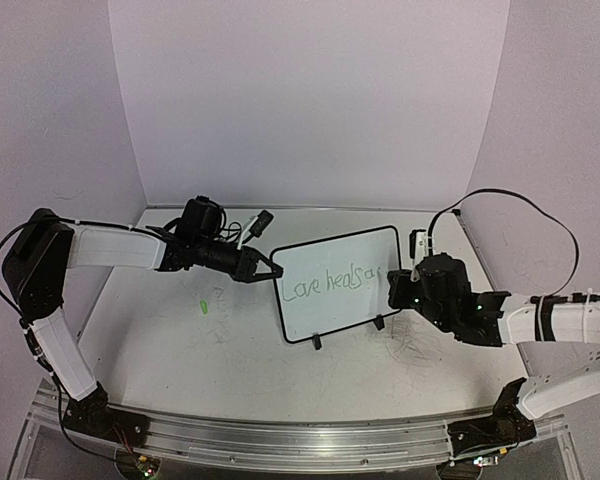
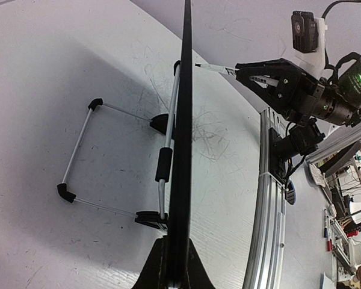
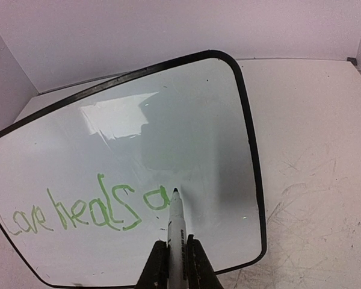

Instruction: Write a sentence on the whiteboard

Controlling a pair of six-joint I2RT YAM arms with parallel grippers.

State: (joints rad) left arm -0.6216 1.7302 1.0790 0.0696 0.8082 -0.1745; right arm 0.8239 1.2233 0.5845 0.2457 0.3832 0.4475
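Words on the whiteboard (image 3: 186,120): I can read "Love heals" in green ink, written by hand.
Next letter: after "heals" I see one more green letter. It looks like a small "a".
Where the words sit: about halfway up the board, starting near its left edge.
Top camera: I see the same green words there, only smaller.
Print on the marker (image 3: 176,226): small dark marks on its white body, too tiny for me to read.
Scribbles on the table (image 1: 150,340): thin grey lines and a green spot, no words I can read.

From your left wrist view the whiteboard (image 2: 183,150) shows edge-on, its writing hidden; the marker (image 3: 176,220) barrel vanishes inside the right tool (image 3: 175,245).
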